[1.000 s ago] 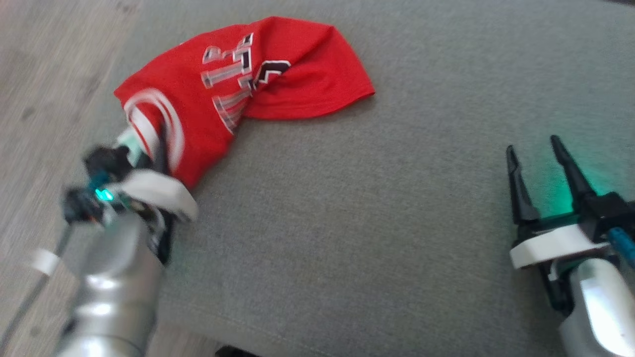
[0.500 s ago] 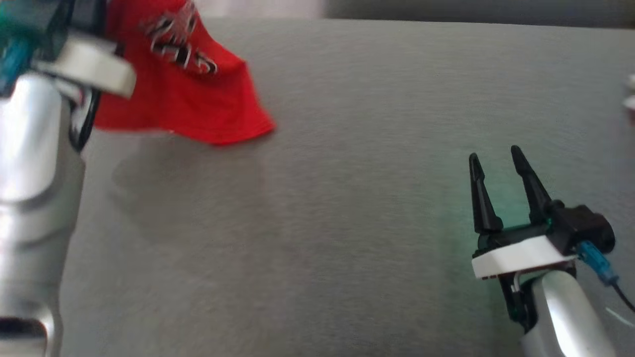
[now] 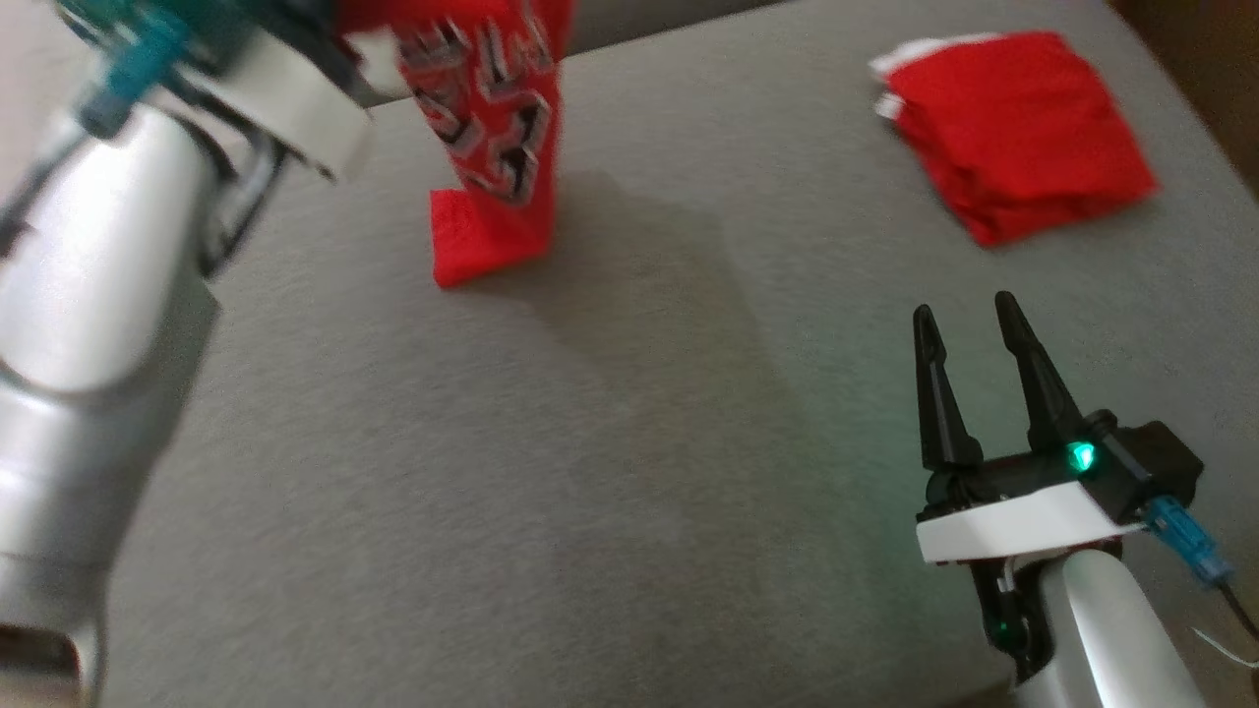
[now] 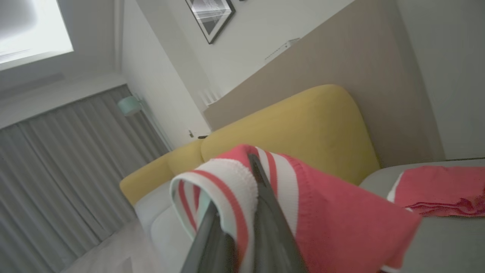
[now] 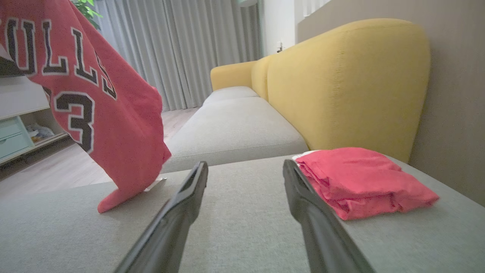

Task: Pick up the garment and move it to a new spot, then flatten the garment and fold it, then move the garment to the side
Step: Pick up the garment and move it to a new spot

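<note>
Lifted off the grey cushion [image 3: 590, 492] since a second ago, the red garment [image 3: 492, 138] is now hung from the left gripper [image 4: 237, 189], and the head view has been swung across as well. Nearest, the right gripper [image 3: 962, 307] is held low over the cushion's right part, its two fingers spread apart with nothing between them. Further up and to the left, the left gripper is clamped on the garment's red-and-white striped trim, which is seen draped over its fingers in the left wrist view. The garment is hung lengthwise with black, white-edged lettering shown, and its lower corner is brought down to the cushion. Beyond the right gripper, a folded red pile [image 3: 1018, 133] is laid flat near the cushion's far right. Behind it a yellow backrest [image 5: 341, 83] is seen, with grey curtains [image 5: 170, 45] furthest off
</note>
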